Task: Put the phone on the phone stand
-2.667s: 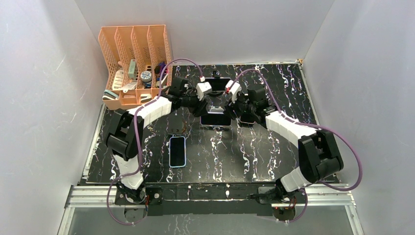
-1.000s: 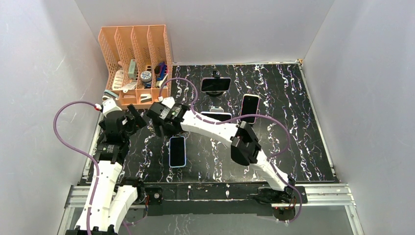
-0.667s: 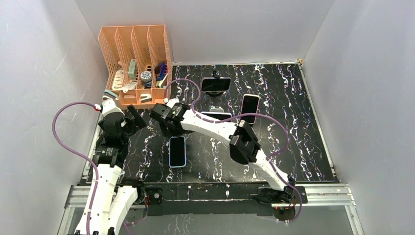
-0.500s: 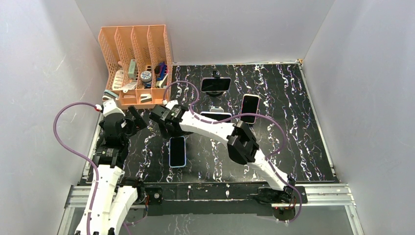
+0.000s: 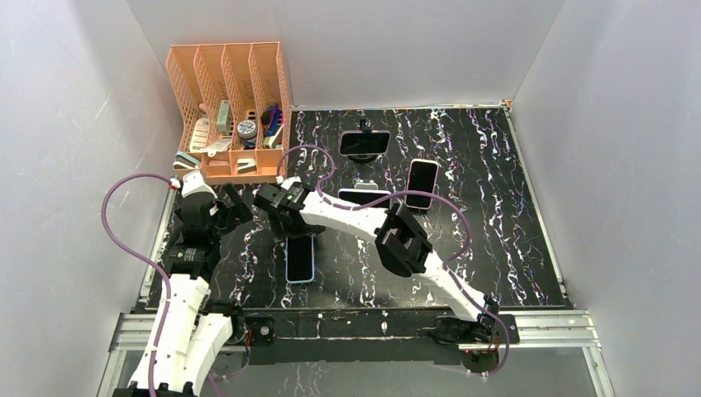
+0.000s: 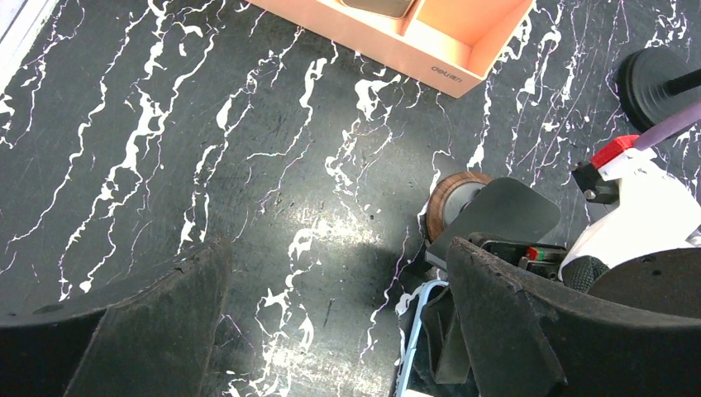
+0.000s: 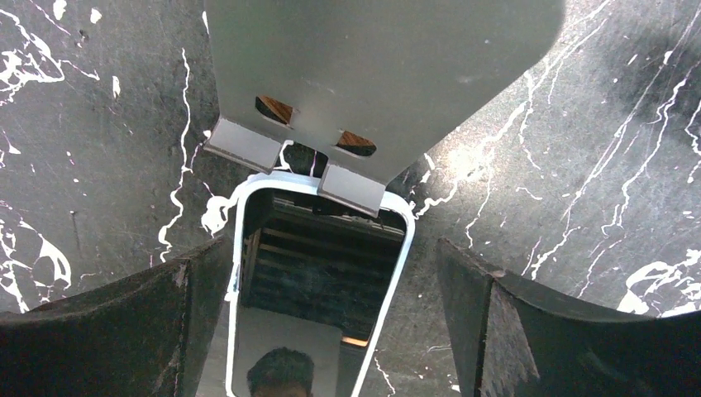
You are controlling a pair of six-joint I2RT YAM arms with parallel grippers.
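Note:
A phone (image 5: 300,260) with a pale blue rim lies flat, screen up, on the black marble table at front left. In the right wrist view the phone (image 7: 318,281) has its far end against the lip of the phone stand (image 7: 372,74), a tilted grey plate. My right gripper (image 7: 331,322) is open, with one finger on each side of that end and not touching it. From the left wrist the stand (image 6: 496,215) shows on its round wooden foot. My left gripper (image 6: 339,322) is open over bare table to the stand's left.
An orange desk organiser (image 5: 227,116) with small items stands at the back left. Three other phones (image 5: 364,143) (image 5: 364,197) (image 5: 422,182) sit further back in the middle. My right arm (image 5: 355,217) stretches across the table's centre. White walls enclose the table.
Both arms have left the middle-back phone. The right gripper swung left and has edged down over the flat phone's far end. The left gripper also swung left.

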